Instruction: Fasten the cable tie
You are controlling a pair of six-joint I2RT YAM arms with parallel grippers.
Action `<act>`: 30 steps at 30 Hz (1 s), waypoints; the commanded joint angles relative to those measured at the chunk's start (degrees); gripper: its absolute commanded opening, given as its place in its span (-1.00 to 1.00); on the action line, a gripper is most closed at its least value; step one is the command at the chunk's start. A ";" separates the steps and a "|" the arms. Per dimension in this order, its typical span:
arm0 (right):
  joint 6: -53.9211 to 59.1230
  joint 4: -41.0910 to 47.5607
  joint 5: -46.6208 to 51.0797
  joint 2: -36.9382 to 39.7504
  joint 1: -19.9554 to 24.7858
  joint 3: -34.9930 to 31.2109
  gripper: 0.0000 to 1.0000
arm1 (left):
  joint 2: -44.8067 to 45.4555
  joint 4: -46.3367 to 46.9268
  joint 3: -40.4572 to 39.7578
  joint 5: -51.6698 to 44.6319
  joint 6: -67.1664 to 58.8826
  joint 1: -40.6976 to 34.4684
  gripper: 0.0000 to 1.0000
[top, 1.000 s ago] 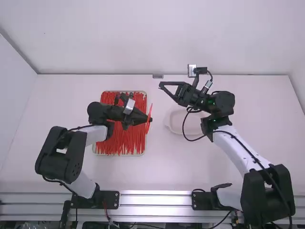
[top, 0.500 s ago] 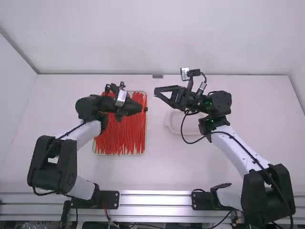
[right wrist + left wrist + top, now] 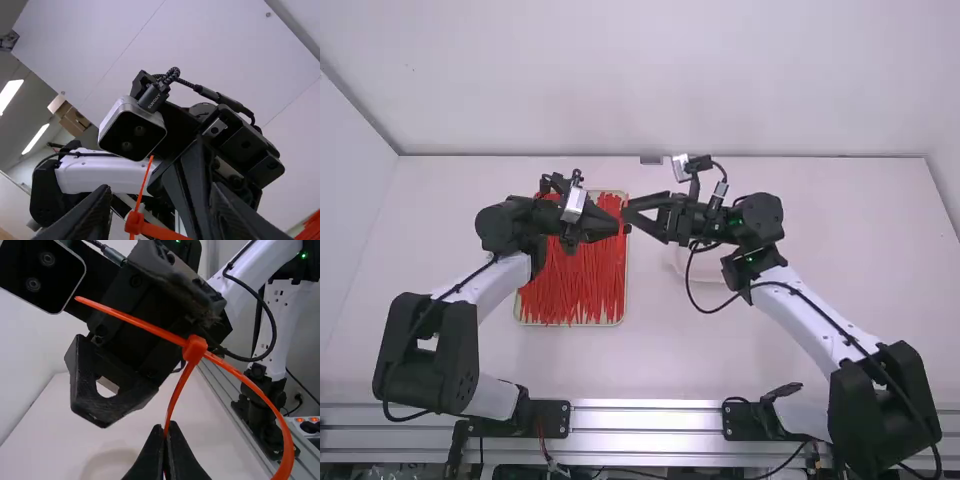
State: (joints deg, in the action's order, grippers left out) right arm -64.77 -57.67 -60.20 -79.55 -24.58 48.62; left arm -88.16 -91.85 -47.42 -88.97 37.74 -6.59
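My left gripper [image 3: 620,229] hangs above the right edge of the tray [image 3: 620,318], shut on an orange cable tie [image 3: 176,390]. The strap rises from my fingers to the tie's square head [image 3: 196,346], where another length of strap crosses through it. My right gripper [image 3: 633,220] faces it tip to tip, open. In the left wrist view the right gripper [image 3: 145,347] looms just behind the tie's head. In the right wrist view the tie's head [image 3: 135,223] sits between my open right fingers [image 3: 87,215], with the left gripper [image 3: 200,150] close behind.
The wooden-edged tray holds a heap of very many loose red cable ties [image 3: 575,275] at the table's left middle. A white bowl [image 3: 692,262] stands under the right arm's wrist. The rest of the white table is bare.
The left gripper rose off the tray with the tie and has kept still for the last half second. The right gripper has swung left and down until it meets the left one.
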 commanded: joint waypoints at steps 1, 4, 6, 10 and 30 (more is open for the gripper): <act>0.48 -0.42 0.44 0.79 0.13 1.14 -0.04 | 1.18 -0.63 -0.17 -0.74 0.39 0.15 -0.97; 0.00 -0.68 0.46 0.79 0.09 1.14 -0.13 | 1.16 -0.22 0.09 -0.76 0.39 0.15 -0.97; 0.11 -0.59 0.46 0.79 0.09 1.20 -0.15 | 1.16 -0.15 0.35 -0.76 0.39 -0.13 -0.97; 0.11 -0.59 0.66 0.79 0.09 1.22 -0.70 | 1.16 -0.28 0.90 -0.76 0.04 -0.92 -0.97; -4.09 -7.06 1.53 0.79 2.43 1.25 -1.00 | 1.16 -0.15 9.25 -0.76 -5.42 -1.33 -0.97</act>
State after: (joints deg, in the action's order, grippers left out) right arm -66.76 -62.41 -61.43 -79.81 -23.07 48.29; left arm -87.02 -92.23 -40.47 -85.65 34.81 -7.51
